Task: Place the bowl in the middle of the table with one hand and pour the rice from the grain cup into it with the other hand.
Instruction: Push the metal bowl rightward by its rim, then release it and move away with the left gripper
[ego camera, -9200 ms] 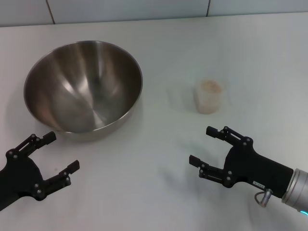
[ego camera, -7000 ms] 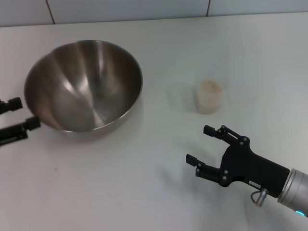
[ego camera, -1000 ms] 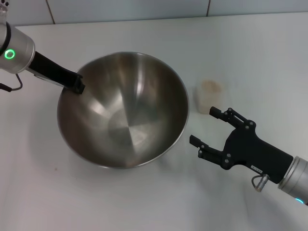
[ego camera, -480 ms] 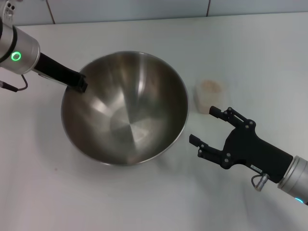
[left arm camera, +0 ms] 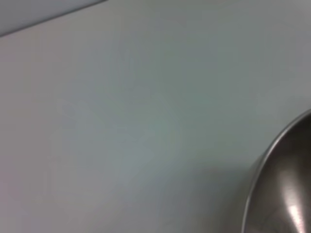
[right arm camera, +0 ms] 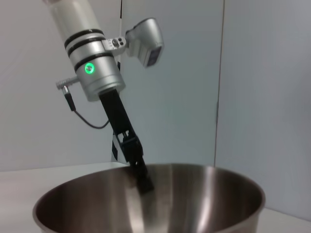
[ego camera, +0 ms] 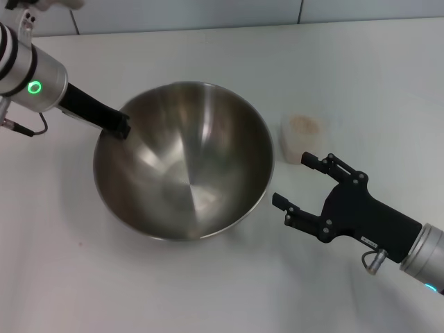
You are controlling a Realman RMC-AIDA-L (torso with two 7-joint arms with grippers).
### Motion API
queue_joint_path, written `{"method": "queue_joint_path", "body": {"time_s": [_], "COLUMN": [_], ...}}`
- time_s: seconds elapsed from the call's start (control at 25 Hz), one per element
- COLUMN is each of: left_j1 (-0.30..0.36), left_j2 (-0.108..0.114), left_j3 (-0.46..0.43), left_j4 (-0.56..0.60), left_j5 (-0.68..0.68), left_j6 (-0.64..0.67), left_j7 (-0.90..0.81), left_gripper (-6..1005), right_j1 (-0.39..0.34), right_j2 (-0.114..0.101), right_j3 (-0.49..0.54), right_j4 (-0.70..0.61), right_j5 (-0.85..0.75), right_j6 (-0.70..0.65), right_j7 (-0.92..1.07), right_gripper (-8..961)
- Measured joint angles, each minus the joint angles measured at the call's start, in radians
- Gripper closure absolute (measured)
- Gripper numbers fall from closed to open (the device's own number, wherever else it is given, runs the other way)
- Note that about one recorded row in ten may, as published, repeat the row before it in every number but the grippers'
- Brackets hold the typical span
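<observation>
While no brand, label or writing can be read on any object, a small pale sticker is seen on the black body of the right gripper (ego camera: 293, 182), its print too small to make out. The bowl (ego camera: 184, 159) is held at its far-left rim by the left gripper (ego camera: 119, 127), whose fingers are closed on the rim edge; in the right wrist view the same gripper (right arm camera: 142, 180) is seen reaching steeply down onto the rim of the bowl (right arm camera: 194, 194). The bowl's mouth is turned upward, tilted a little toward the near side, and only its curved edge (left arm camera: 279, 194) is caught in the left wrist view. The table (ego camera: 208, 291) is touched by the bowl's underside. The right gripper is held wide, with nothing between its fingers, just to the right of the bowl. The grain cup (ego camera: 302, 137) stands upright just beyond that gripper's far finger, mouth up, with the rice (ego camera: 303, 124) seen inside it.
</observation>
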Motion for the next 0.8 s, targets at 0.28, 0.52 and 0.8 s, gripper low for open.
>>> {"method": "queue_joint_path", "body": {"time_s": [0.28,0.52,0.8], "left_j1": [-0.022,-0.024,-0.016], "left_j2": [0.002,0.002,0.000], "left_j3": [-0.001,-0.001,-0.001], "left_j4": [-0.060,-0.056,-0.053], "left_j5": [0.000,0.003,0.005], "left_j6": [-0.025,-0.030,-0.088], "left_j7": [0.018,0.034,0.043], "left_gripper": [986,985,920], "right_j1": [0.005,0.005,0.007], "right_j2": [0.000,0.000,-0.001], "right_j3": [0.000,0.000,0.000], "right_j4": [-0.001,-0.002,-0.002], "right_j5": [0.000,0.000,0.000], "right_j6": [0.000,0.000,0.001], "right_j7": [0.000,0.000,0.000], "right_gripper": [126,126,126]}}
